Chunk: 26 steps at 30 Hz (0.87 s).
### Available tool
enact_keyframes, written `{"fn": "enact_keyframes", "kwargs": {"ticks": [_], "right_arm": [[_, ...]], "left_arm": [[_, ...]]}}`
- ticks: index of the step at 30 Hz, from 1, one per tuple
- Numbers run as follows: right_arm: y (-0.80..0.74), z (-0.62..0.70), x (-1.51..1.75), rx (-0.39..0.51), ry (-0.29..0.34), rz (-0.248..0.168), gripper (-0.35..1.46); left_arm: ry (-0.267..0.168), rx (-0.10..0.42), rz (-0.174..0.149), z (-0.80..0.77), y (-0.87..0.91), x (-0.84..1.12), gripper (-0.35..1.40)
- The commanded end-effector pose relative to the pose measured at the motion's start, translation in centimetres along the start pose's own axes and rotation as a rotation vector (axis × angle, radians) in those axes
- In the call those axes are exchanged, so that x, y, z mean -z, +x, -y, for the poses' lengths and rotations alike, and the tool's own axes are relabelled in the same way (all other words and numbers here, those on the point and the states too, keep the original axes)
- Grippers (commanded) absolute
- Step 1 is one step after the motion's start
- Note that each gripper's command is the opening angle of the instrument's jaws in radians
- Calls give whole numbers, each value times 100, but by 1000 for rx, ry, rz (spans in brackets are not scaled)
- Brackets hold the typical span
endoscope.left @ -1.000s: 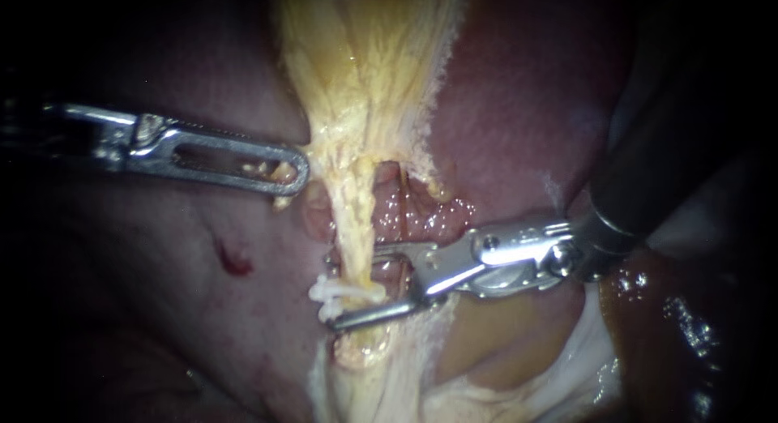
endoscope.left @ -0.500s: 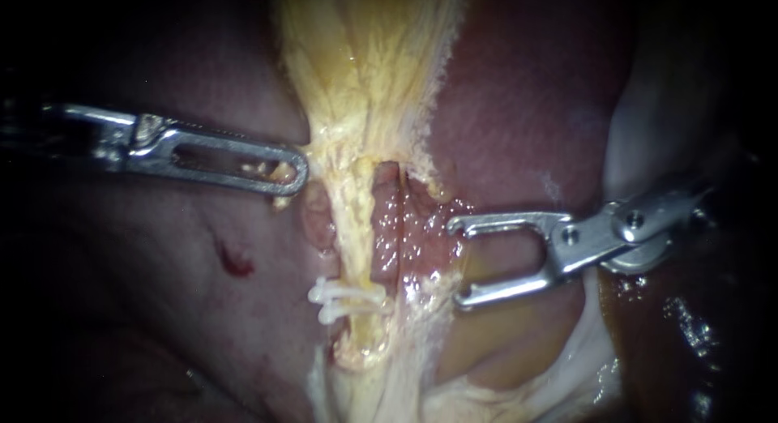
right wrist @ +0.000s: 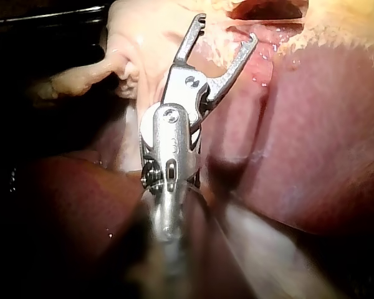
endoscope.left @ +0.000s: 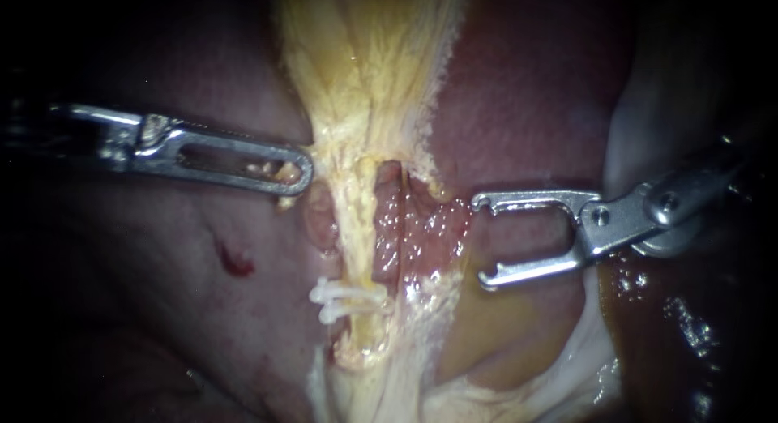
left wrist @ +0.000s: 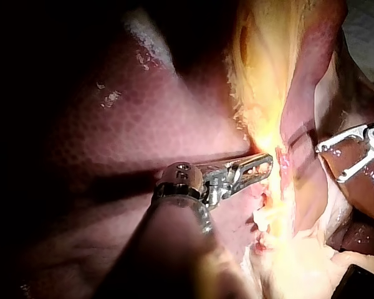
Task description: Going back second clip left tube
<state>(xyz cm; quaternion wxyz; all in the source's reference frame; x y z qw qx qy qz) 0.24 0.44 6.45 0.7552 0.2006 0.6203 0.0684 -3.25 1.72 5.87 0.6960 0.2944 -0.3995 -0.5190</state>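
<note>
**Two white clips on the left tube, right pincer open beside them**

The clips (endoscope.left: 347, 300) sit close together, one just under the other, across the lower part of the left tube (endoscope.left: 355, 228), their white ends jutting past the tube's left side. In the endoscope view the left tube is a pale yellow strand running down the middle from the gallbladder (endoscope.left: 365, 66). A narrow slit separates it from the pinker, wet tissue on its right. Below the clips the strand spreads into pale, ragged tissue.

The right instrument (endoscope.left: 481, 239) comes in from the right edge and its pincer stands wide open. Its two jaws are well apart, with nothing between them but the liver (endoscope.left: 527, 107) behind. Its tips point toward the tube, apart from it and from the clips, the lower tip at about the height of the clips. The right wrist view shows the same spread, empty pincer (right wrist: 227, 28) over pink, glistening tissue.

The left instrument (endoscope.left: 302, 170) reaches in from the left edge. Its pincer is closed on the yellow edge of the gallbladder, just where it narrows to the tube, above the clips. Flecks of yellow tissue show through the slot in its upper jaw. In the left wrist view its jaws (left wrist: 267, 164) lie together with yellow bits pinched between them, and the open right instrument (left wrist: 329, 164) shows beyond the tube.

A small red spot (endoscope.left: 235, 261) marks the liver below the left instrument.
</note>
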Motion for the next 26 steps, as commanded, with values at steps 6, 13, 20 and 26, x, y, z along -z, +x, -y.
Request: {"fn": "enact_keyframes", "kwargs": {"ticks": [6, 13, 20, 26], "right_arm": [[-1, 1, 2, 0, 0, 0, 50], [-1, 1, 2, 0, 0, 0, 50], [1, 1, 3, -1, 0, 0, 50], [1, 1, 3, -1, 0, 0, 50]], "left_arm": [[-2, -5, 3, -10, 5, -29, -35], [2, -12, -12, -21, 11, -64, -35], [5, -14, -18, -21, 15, -70, -35], [6, -14, -18, -20, 15, -69, -35]]}}
